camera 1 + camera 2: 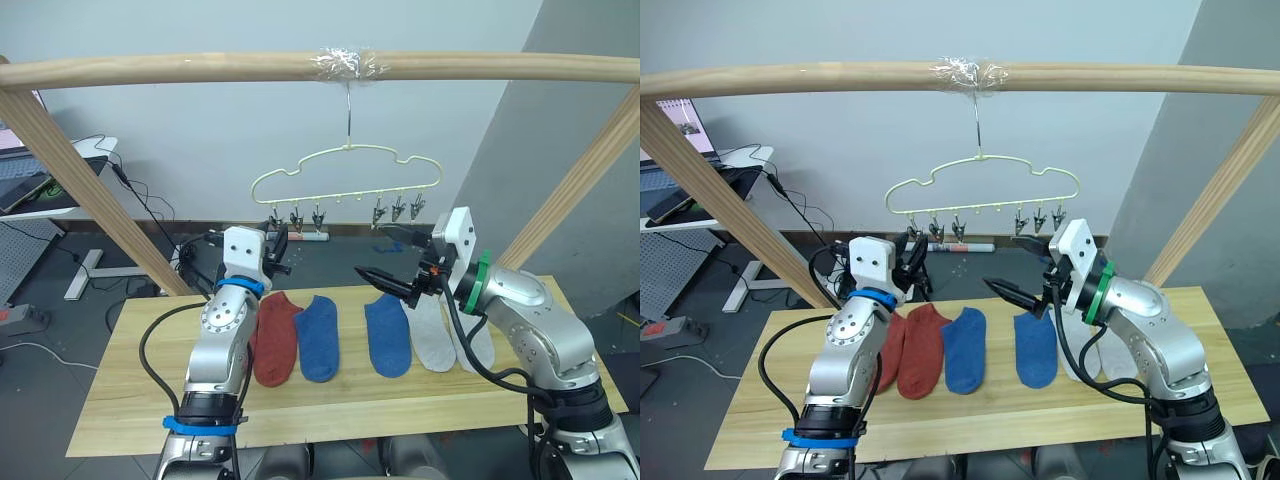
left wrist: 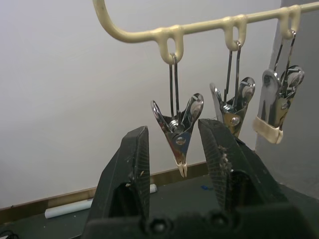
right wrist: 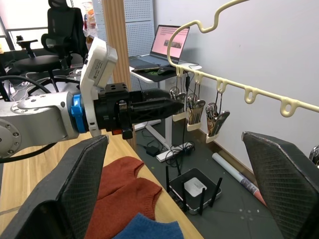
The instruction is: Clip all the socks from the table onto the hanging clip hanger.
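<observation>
Several socks lie in a row on the table (image 1: 130,400): a rust-red sock (image 1: 275,340) with a second rust-red one (image 1: 889,352) partly behind my left arm, two blue socks (image 1: 318,338) (image 1: 388,335) and two light grey socks (image 1: 432,335) (image 1: 480,348). The clip hanger (image 1: 345,168) hangs from the beam, its clips empty. My left gripper (image 1: 279,250) is raised and open, its fingers (image 2: 133,159) on either side of the leftmost clip (image 2: 179,134) without squeezing it. My right gripper (image 1: 388,258) is wide open and empty, above the blue and grey socks and below the right-hand clips (image 1: 398,210).
A round wooden beam frame (image 1: 200,68) spans the top, with slanted posts (image 1: 80,170) at both ends of the table. A desk with a laptop (image 3: 172,42) stands behind on the left. A router (image 3: 194,189) and cables lie on the floor behind the table.
</observation>
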Robot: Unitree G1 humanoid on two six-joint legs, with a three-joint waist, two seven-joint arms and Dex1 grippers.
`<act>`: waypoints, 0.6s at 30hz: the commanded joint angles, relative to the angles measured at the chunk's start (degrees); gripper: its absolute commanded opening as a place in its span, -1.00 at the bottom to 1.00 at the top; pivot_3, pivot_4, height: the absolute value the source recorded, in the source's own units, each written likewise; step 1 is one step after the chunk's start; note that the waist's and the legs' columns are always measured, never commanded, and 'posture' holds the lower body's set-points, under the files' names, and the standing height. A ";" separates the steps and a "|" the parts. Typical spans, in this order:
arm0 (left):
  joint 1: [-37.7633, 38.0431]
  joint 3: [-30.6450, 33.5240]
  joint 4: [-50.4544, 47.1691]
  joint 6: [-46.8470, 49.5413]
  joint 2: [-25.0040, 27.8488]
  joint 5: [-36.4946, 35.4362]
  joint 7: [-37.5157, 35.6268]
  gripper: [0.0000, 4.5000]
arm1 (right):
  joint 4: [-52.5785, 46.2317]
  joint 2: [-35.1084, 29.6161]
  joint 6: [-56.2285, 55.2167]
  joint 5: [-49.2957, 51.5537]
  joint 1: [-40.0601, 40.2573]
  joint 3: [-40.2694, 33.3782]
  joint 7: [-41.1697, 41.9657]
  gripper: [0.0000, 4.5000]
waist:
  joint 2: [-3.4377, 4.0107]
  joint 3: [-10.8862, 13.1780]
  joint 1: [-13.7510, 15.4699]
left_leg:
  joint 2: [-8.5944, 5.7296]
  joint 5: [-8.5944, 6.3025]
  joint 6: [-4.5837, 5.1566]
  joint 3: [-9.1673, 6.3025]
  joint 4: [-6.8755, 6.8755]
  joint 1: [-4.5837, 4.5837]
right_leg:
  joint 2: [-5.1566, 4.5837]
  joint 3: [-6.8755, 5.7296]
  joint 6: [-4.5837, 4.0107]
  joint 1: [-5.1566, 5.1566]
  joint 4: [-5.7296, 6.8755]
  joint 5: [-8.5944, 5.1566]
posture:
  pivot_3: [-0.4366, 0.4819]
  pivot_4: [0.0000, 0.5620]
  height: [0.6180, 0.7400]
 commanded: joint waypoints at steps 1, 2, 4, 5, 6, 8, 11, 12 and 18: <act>-1.70 0.29 -0.94 -1.63 -0.24 0.40 0.26 -0.24 | -2.79 -0.62 -0.25 0.62 -0.96 -0.83 -0.01 1.00 | -0.01 0.01 -0.11 | 0.00 0.00 0.00 0.00 0.00 0.00 | 0.00 0.00 0.00 0.00 0.00 0.00 | -0.28 -0.48 1.00; -1.84 0.30 -0.86 -1.68 -0.29 0.40 0.32 -0.24 | -2.81 -0.67 -0.25 0.66 -0.98 -0.84 -0.01 1.00 | -0.01 0.01 -0.16 | 0.00 0.00 0.00 0.00 0.00 0.00 | 0.00 0.00 0.00 0.00 0.00 0.00 | -0.28 -0.48 1.00; -2.12 0.32 -0.68 -1.81 -0.39 0.41 0.43 -0.24 | -2.89 -0.75 -0.21 0.79 -1.09 -0.88 -0.02 1.00 | -0.01 0.01 -0.24 | 0.00 0.00 0.00 0.00 0.00 0.00 | 0.00 0.00 0.00 0.00 0.00 0.00 | -0.28 -0.48 1.00; -2.32 0.31 -0.43 -1.93 -0.44 0.45 0.49 -0.24 | -2.78 -0.74 -0.25 0.79 -1.22 -0.91 -0.05 1.00 | -0.01 0.01 -0.25 | 0.00 0.00 0.00 0.00 0.00 0.00 | 0.00 0.00 0.00 0.00 0.00 0.00 | -0.29 -0.49 1.00; -2.49 0.27 -0.21 -2.06 -0.49 0.50 0.55 -0.24 | -2.67 -0.79 -0.39 0.67 -1.30 -0.90 -0.04 1.00 | -0.01 0.01 -0.26 | 0.00 0.00 0.00 0.00 0.00 0.00 | 0.00 0.00 0.00 0.00 0.00 0.00 | -0.29 -0.49 1.00; -2.64 0.24 0.02 -2.25 -0.54 0.50 0.65 -0.24 | -2.56 -0.87 -0.55 0.51 -1.37 -0.87 -0.01 1.00 | -0.01 0.02 -0.28 | 0.00 0.00 0.00 0.00 0.00 0.00 | 0.00 0.00 0.00 0.00 0.00 0.00 | -0.29 -0.49 1.00; -2.80 0.24 0.40 -2.65 -0.64 0.54 0.81 -0.24 | -2.84 -1.03 -0.32 0.75 -1.21 -1.12 -0.10 1.00 | -0.02 0.04 -0.39 | 0.00 0.00 0.00 0.00 0.00 0.00 | 0.00 0.00 0.00 0.00 0.00 0.00 | -0.31 -0.48 1.00; -2.83 0.25 0.49 -2.78 -0.66 0.53 0.84 -0.24 | -2.97 -1.06 -0.23 0.84 -1.15 -1.19 -0.14 1.00 | -0.02 0.05 -0.45 | 0.00 0.00 0.00 0.00 0.00 0.00 | 0.00 0.00 0.00 0.00 -0.01 0.00 | -0.31 -0.48 1.00; -3.67 0.39 1.69 -3.57 -0.76 0.68 0.93 -0.24 | -3.19 -1.17 -0.17 0.89 -1.13 -1.20 -0.25 1.00 | -0.04 0.12 -0.72 | 0.00 0.00 0.00 0.00 0.00 -0.01 | 0.00 0.00 0.00 0.00 -0.01 0.00 | -0.32 -0.48 1.00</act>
